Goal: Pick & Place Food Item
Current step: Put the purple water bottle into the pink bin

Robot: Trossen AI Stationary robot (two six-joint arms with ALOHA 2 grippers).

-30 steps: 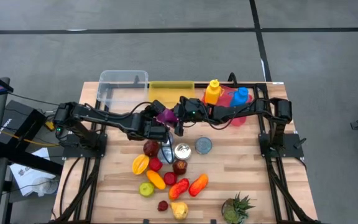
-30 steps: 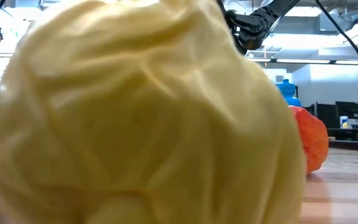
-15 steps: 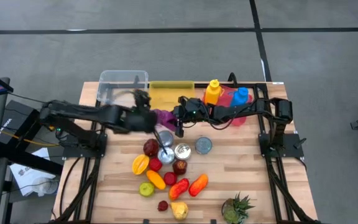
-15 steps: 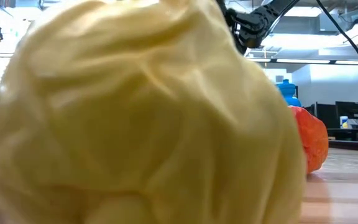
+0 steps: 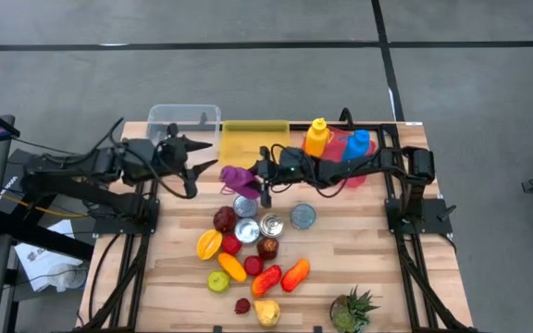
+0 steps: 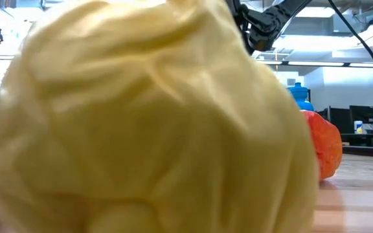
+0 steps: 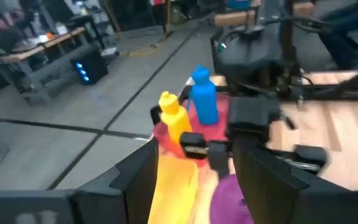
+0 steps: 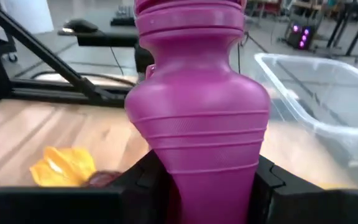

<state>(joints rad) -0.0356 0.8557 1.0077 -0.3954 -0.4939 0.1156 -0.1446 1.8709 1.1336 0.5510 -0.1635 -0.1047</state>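
Pinching a purple bottle (image 8: 197,118), the right gripper (image 5: 259,176) has its jaws pressed on both sides. Left gripper (image 5: 195,157) sits near the clear bin (image 5: 181,120), jaws spread.

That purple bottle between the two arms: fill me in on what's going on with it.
The right gripper has its fingers closed on the purple bottle, holding it above the table near the yellow tray. The left gripper sits apart from it with its fingers open, next to the clear plastic bin. It looks like a handover from left arm to right. The fruit and cans lie untouched in a cluster in front of the bottle.
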